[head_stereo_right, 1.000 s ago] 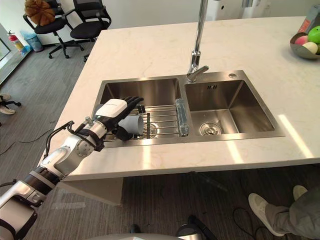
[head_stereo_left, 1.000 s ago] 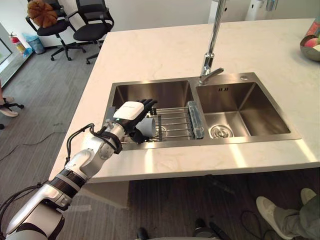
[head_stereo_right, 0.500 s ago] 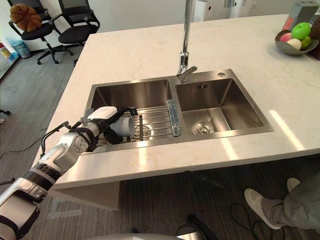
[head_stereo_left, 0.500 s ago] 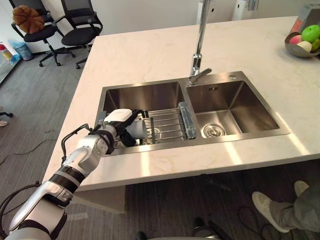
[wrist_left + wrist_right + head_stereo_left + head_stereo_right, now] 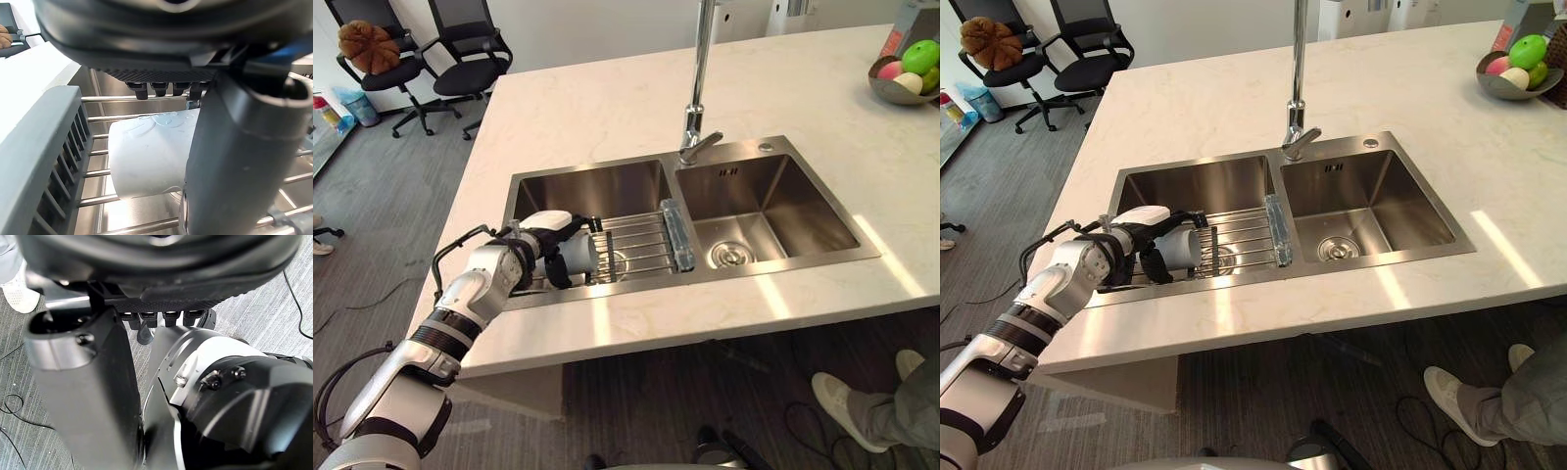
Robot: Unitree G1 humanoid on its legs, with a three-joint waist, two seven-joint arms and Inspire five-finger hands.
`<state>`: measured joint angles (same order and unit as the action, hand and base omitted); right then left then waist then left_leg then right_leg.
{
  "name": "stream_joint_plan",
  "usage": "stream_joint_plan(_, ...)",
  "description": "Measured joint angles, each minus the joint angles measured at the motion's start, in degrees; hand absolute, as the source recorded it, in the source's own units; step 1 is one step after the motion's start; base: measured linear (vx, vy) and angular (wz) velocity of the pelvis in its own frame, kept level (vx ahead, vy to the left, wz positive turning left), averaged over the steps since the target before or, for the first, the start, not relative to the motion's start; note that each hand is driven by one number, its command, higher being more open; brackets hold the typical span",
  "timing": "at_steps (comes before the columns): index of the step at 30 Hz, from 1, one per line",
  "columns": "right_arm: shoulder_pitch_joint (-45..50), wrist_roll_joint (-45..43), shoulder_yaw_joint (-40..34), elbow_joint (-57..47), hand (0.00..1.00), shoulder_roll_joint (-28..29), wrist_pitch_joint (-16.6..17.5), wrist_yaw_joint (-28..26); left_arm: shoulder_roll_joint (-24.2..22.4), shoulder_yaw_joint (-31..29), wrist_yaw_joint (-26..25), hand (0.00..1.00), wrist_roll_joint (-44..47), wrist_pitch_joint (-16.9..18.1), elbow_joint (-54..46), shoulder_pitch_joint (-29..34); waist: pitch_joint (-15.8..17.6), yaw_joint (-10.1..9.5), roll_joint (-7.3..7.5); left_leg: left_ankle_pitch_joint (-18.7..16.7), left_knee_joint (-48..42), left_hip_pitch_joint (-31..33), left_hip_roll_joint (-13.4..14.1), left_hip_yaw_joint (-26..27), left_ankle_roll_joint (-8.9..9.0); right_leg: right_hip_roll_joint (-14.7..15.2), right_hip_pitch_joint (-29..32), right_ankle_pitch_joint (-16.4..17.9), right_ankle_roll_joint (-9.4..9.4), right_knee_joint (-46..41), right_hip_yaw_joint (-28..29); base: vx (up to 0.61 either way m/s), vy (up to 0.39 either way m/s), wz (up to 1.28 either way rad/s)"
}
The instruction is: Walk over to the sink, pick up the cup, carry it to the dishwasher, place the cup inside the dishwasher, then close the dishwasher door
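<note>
A pale marbled surface [image 5: 607, 108] spreads from centre to 12 o'clock, with a tall chrome tap [image 5: 693, 117] rising at 12. A wire rack [image 5: 641, 245] lies just left of centre. At 2 o'clock a grey bowl [image 5: 893, 95] holds a green apple [image 5: 920, 54] and other fruit. Two black office chairs [image 5: 470, 69] stand on the grey floor [image 5: 382, 196] at 10 to 11 o'clock, one bearing something brown [image 5: 364, 44]. A person's pale shoe [image 5: 837, 397] shows at 4.

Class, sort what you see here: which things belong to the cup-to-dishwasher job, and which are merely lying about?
Job in hand: cup; left hand, curled round it; wire rack; sink.

Lying about: faucet; fruit bowl; office chairs; a person's shoe.
</note>
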<state>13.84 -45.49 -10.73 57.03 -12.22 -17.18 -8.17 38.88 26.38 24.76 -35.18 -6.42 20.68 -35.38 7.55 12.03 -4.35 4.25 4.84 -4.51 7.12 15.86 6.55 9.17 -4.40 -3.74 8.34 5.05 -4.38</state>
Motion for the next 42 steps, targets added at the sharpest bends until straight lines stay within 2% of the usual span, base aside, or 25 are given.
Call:
stream_joint_plan(3, 0.05, 0.0, 0.29, -0.25, 1.0, -0.04, 0.09, 0.0, -0.39, -0.03, -2.44, 0.0, -2.01, 1.06, 1.86, -1.99, 0.08, 0.13, 0.03, -0.02, 0.0, 0.0, 0.01, 0.07, 0.02, -0.01, 0.03, 0.0, 0.0, -0.01, 0.06, -0.01, -0.004, -0.01)
stream_joint_plan(7, 0.28, -0.09, 1.09, -1.11, 1.0, -0.24, 0.81, -0.14, 0.48, 0.57, -10.84, 0.0, -2.7, 4.84, 5.05, -1.95, 0.35, 0.81, -0.49, -0.27, -0.01, -0.04, 0.02, 0.76, 0.05, -0.04, 0.38, 0.0, 0.01, -0.21, 0.7, 0.0, -0.01, -0.07)
stream_joint_plan(10, 0.29, -0.1, 1.89, -1.11, 1.0, -0.36, 1.63, -0.14, 1.71, 2.36, -19.52, 0.0, -2.83, 9.49, 6.52, -0.77, 0.66, 0.14, -0.45, -0.28, -0.02, -0.04, 0.0, 0.74, 0.04, -0.03, 0.38, -0.01, 0.02, -0.23, 0.65, 0.0, 0.0, 0.0)
stream_joint_plan(13, 0.28, -0.09, 2.67, -1.11, 1.0, -0.68, 2.19, -0.41, 2.61, 2.86, -25.19, 0.0, -3.17, 12.3, 6.69, 1.33, 0.93, -0.05, -0.46, -0.28, -0.02, -0.04, -0.02, 0.63, 0.03, 0.0, 0.33, 0.01, 0.03, -0.23, 0.54, -0.03, -0.013, 0.02)
stream_joint_plan(16, 0.28, -0.07, 3.22, -0.64, 1.0, -0.99, 3.01, -0.68, 2.78, 2.87, -28.83, 0.0, -5.31, 14.48, 6.96, 2.77, 0.97, -0.11, -0.4, -0.28, -0.03, -0.04, -0.03, 0.5, 0.03, 0.03, 0.25, 0.05, 0.04, -0.27, 0.42, 0.0, 0.0, 0.0)
stream_joint_plan(21, 0.27, -0.07, 3.98, -0.39, 1.0, -1.29, 3.81, -0.93, 3.19, 3.04, -30.87, 0.0, -6.62, 17.05, 7.09, 3.11, 0.99, -0.12, -0.39, -0.28, -0.03, -0.04, -0.05, 0.44, 0.03, 0.05, 0.24, 0.13, 0.05, -0.32, 0.37, 0.0, 0.0, 0.0)
stream_joint_plan(24, 0.22, -0.1, 4.37, -0.43, 1.0, -1.32, 3.94, -0.91, 4.33, 3.51, -34.73, 0.0, -6.47, 18.79, 7.27, 4.07, 1.27, -0.06, -0.36, -0.28, -0.03, -0.03, -0.05, 0.42, 0.03, 0.05, 0.25, 0.15, 0.06, -0.34, 0.34, 0.0, 0.0, 0.0)
stream_joint_plan(25, 0.16, -0.43, 4.49, -0.42, 1.0, -1.32, 3.99, -0.91, 4.74, 3.68, -37.66, 0.0, -6.09, 19.47, 7.28, 4.86, 1.57, -0.1, -0.31, -0.27, -0.03, -0.02, -0.05, 0.36, 0.02, 0.05, 0.25, 0.16, 0.06, -0.35, 0.28, 0.0, 0.0, 0.0)
stream_joint_plan(28, 0.1, -0.66, 4.6, -0.47, 1.0, -1.27, 4.14, -0.93, 5.38, 5.23, -44.09, 0.0, -0.76, 20.37, 7.29, 6.49, 1.93, -0.11, -0.18, -0.25, -0.03, 0.02, -0.08, 0.27, -0.01, 0.06, 0.25, 0.16, 0.07, -0.38, 0.17, 0.0, 0.0, 0.0)
stream_joint_plan(32, 0.16, -2.43, 4.72, 0.58, 1.0, -1.0, 4.53, -1.98, 4.53, 4.65, -54.94, 0.0, 8.18, 25.21, 3.09, 9.64, 2.17, -0.24, 0.18, 0.01, -0.03, 0.21, -0.08, -0.16, -0.33, 0.07, 0.26, 0.26, 0.12, -0.52, -0.35, 0.0, -0.001, 0.03)
stream_joint_plan(33, 0.18, -2.49, 4.6, 0.83, 1.0, -0.96, 4.7, -2.22, 4.48, 3.71, -56.34, 0.0, 9.47, 26.08, 1.4, 10.16, 2.19, -0.25, 0.2, 0.02, -0.03, 0.24, -0.09, -0.3, -0.34, 0.07, 0.26, 0.34, 0.12, -0.65, -0.53, 0.0, -0.007, 0.09)
stream_joint_plan(36, 0.27, -2.37, 3.06, 1.96, 1.0, -0.49, 5.23, -3.8, 1.49, -4.06, -61.39, 0.0, 19.11, 31.94, -7.77, 12.29, 2.19, -0.75, 0.21, 0.04, -0.08, 0.24, -0.07, -1.29, -0.37, 0.08, 0.06, 1.08, 0.06, -1.58, -1.5, -0.01, -0.02, 0.13)
stream_joint_plan(39, 0.3, -1.97, 0.75, 3.04, 1.0, -0.22, 5.34, -4.96, -1.57, -9.58, -62.03, 0.0, 30.64, 36.93, -16.84, 13.37, 2.19, -2.42, 0.22, 0.03, -0.35, 0.21, -0.01, -1.84, -0.37, 0.12, -0.05, 1.74, -0.03, -2.43, -2.02, -0.03, -0.017, 0.11)
stream_joint_plan(40, 0.38, -1.34, -0.28, 3.28, 1.0, -0.05, 5.2, -5.2, -2.63, -10.97, -61.52, 0.0, 32.98, 37.47, -19.71, 14.32, 2.19, -2.99, 0.21, 0.03, -0.41, 0.19, -0.01, -2.04, -0.37, 0.15, -0.06, 1.99, -0.1, -2.76, -2.2, -0.04, -0.013, 0.11)
stream_joint_plan(42, 0.6, 0.14, -1.36, 3.27, 1.0, 0.11, 5.09, -5.37, -4.45, -11.47, -59.39, 0.0, 33.55, 36.33, -21.77, 15.94, 2.15, -3.88, 0.27, 0.03, -0.46, 0.14, -0.06, -2.71, -0.38, 0.25, -0.29, 2.36, -0.14, -3.2, -2.8, -0.05, -0.01, 0.13)
